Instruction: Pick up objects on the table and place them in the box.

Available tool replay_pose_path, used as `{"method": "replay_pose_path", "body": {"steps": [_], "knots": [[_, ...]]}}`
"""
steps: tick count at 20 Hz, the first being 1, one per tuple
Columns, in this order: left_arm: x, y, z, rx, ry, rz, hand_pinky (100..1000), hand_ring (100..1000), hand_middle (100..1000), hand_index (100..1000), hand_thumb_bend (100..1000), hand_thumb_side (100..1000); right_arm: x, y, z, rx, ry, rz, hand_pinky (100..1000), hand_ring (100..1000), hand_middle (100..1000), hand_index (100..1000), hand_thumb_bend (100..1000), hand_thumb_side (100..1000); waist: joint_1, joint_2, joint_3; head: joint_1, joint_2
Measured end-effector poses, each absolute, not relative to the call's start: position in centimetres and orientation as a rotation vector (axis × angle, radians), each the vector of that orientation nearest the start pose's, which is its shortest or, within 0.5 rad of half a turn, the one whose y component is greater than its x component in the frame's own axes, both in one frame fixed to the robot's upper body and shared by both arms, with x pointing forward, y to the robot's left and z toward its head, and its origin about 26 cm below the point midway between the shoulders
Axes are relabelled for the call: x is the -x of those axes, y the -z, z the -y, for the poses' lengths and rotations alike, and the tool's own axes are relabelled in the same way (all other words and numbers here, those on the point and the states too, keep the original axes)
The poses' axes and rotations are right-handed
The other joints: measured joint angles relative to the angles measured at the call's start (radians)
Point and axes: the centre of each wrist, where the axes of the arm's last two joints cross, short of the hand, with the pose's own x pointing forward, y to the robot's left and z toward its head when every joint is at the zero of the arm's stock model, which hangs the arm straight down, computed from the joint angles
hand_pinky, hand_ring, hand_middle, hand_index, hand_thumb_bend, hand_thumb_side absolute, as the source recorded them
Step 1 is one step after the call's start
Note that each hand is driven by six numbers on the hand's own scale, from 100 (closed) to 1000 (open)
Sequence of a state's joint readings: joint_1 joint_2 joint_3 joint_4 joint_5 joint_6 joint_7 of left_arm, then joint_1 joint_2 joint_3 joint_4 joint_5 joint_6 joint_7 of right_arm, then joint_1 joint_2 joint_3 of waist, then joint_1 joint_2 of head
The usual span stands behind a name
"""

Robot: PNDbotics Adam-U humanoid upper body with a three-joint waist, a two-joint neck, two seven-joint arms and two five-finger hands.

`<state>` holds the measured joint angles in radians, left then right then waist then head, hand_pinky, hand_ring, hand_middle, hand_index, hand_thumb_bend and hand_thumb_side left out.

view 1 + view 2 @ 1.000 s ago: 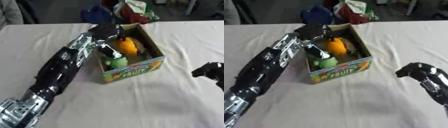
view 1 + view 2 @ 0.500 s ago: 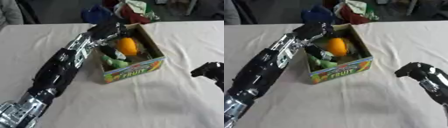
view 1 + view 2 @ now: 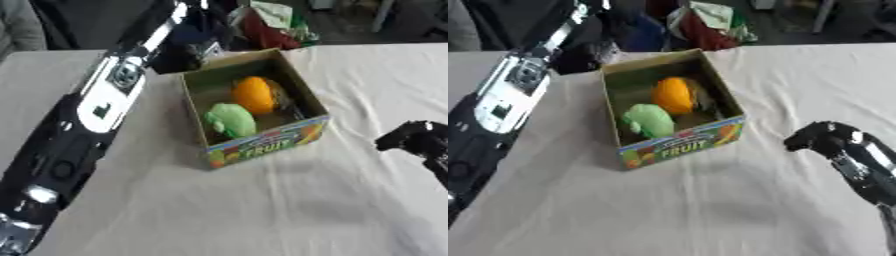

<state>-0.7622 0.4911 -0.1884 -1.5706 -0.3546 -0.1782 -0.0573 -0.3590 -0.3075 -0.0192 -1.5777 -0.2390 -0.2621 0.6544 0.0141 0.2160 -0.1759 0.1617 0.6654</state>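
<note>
Two hands: both empty, neither over the box.
Left hand [image 3: 203, 50]: reaches past the box's far-left corner toward the table's far edge; fingers blurred, open or closed cannot be told.
Right hand [image 3: 820, 139]: open and empty, near the right edge.
Box [image 3: 710, 135]: mid-table, between the hands, long axis running left to right.
Contents: orange fruit [image 3: 254, 94] and green fruit [image 3: 231, 119] inside.
Nearer hand: left.

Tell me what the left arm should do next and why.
Probably draw the left hand back toward the robot's own side. The FRUIT box already holds an orange item and a green one, and no loose object shows on the white tablecloth. The left arm stretches past the box's far left corner, while the right hand sits open at the right edge.
</note>
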Motion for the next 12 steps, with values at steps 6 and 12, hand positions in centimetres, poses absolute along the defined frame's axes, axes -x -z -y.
{"method": "replay_pose_path", "body": {"steps": [6,12], "knots": [[-34.6,-23.6,-26.4,-0.332,0.736,2.311,581,468,490,662,242,940,-35.8,-12.2,29.0,-0.395,-0.831,2.06,727,728,609,729,100,617,0.0,0.0,0.022,-0.021,-0.003],[-31.8,-19.7,-28.2,-0.24,0.575,2.218,579,465,488,635,257,956,-35.8,-12.2,29.1,-0.393,-0.819,2.065,728,728,609,729,100,615,-0.003,0.0,0.04,-0.033,-0.004]]}}
